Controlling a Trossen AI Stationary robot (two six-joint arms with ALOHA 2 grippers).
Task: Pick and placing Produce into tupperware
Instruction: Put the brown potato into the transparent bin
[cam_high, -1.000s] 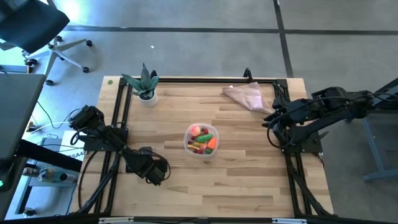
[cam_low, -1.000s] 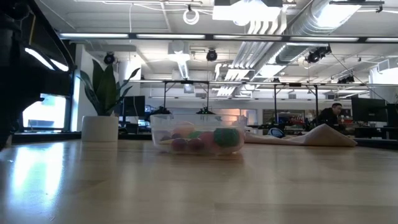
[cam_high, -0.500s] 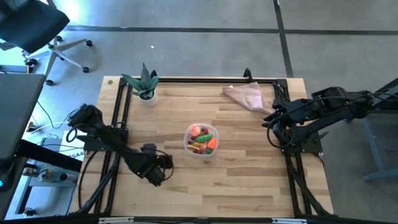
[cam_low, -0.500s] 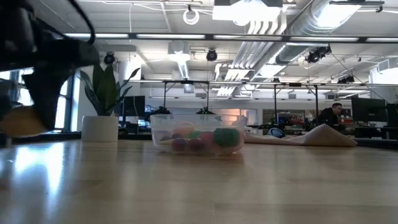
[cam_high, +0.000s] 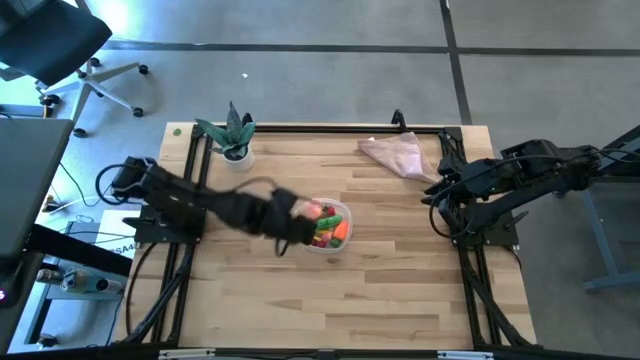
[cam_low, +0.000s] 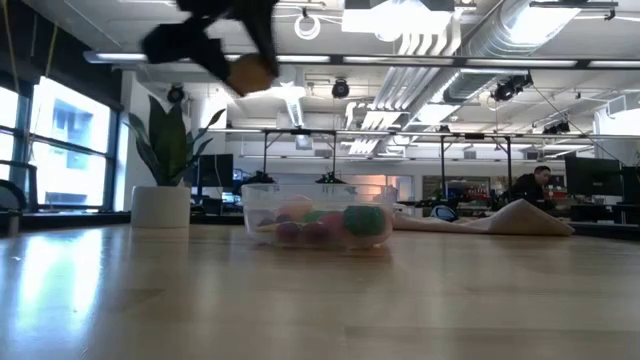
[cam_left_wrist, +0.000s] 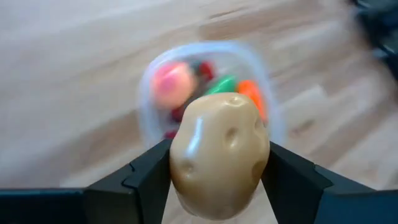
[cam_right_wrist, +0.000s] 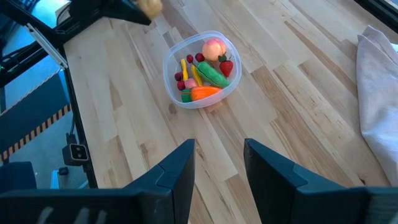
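Note:
My left gripper (cam_high: 286, 230) hangs well above the table, just left of the tupperware (cam_high: 323, 226), shut on a beige potato (cam_left_wrist: 219, 152). The low view shows that potato (cam_low: 252, 72) high over the tub's left rim. The tupperware (cam_right_wrist: 202, 68) is a round clear tub that stands on the wood. It holds produce: a pink-red round piece, a green pod, an orange carrot, yellow pieces and small dark-red bits. My right gripper (cam_right_wrist: 217, 168) waits open with nothing between its fingers, raised over the table's right side (cam_high: 436, 196). My left gripper pinches the potato between its two fingers, one finger (cam_left_wrist: 149, 173) on each of its opposite sides (cam_left_wrist: 179, 163). The fingers slant downward from the table's left toward the tub. The potato is lifted clear of the table and sticks out past the fingertips.
A green plant in a white pot (cam_high: 235, 138) stands at the far left. A pinkish-beige cloth (cam_high: 397, 153) lies at the far right. Bare wood lies on the near side of the tub. A black frame (cam_high: 196, 190) edges the table.
My left gripper has risen from low over the table's near left and swung right and away toward the tupperware, rolling its wrist as it went. The potato has gone with it, lifted high and clear of the table. The right arm has kept still.

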